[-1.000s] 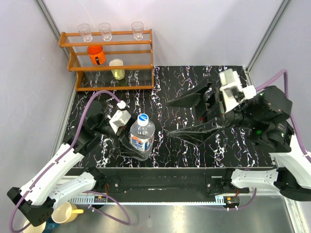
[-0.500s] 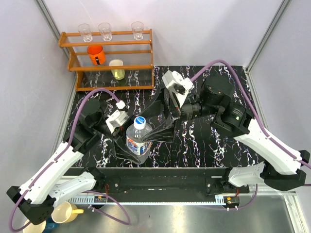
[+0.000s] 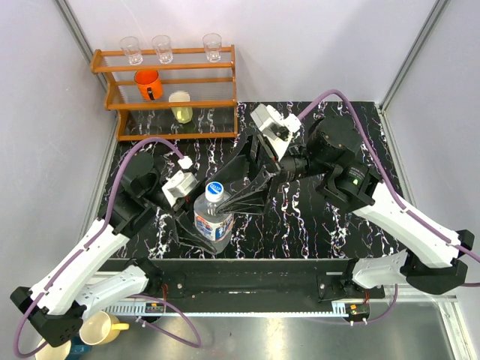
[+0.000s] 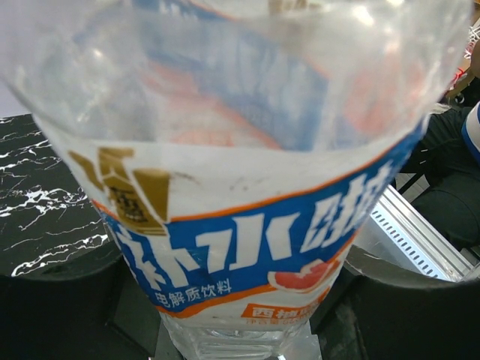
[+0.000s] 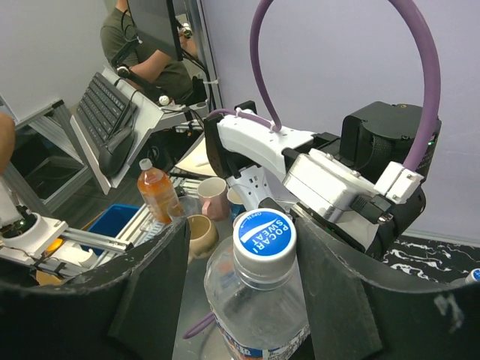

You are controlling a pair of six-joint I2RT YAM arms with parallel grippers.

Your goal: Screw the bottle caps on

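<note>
A clear bottle (image 3: 212, 217) with a blue, white and orange label is held tilted in the air above the table's front left, and it fills the left wrist view (image 4: 240, 225). A white cap with a blue top (image 3: 215, 190) sits on its neck and shows in the right wrist view (image 5: 264, 238). My left gripper (image 3: 201, 234) is shut on the bottle's lower body. My right gripper (image 3: 226, 196) is open, with one finger on each side of the cap (image 5: 241, 229) and gaps on both sides. The second bottle is out of view. A small white and blue round thing (image 5: 472, 276) shows at the right edge.
A wooden rack (image 3: 169, 101) at the back left holds three clear glasses, an orange cup (image 3: 148, 84) and a yellow cup (image 3: 180, 107). A mug (image 3: 101, 328) sits below the table's front left. Beyond the table are mugs and an orange drink bottle (image 5: 156, 191).
My right arm has swung in from the far right to the bottle, and its open fingers now straddle the cap. The left gripper has shifted the bottle slightly left and nearer.
</note>
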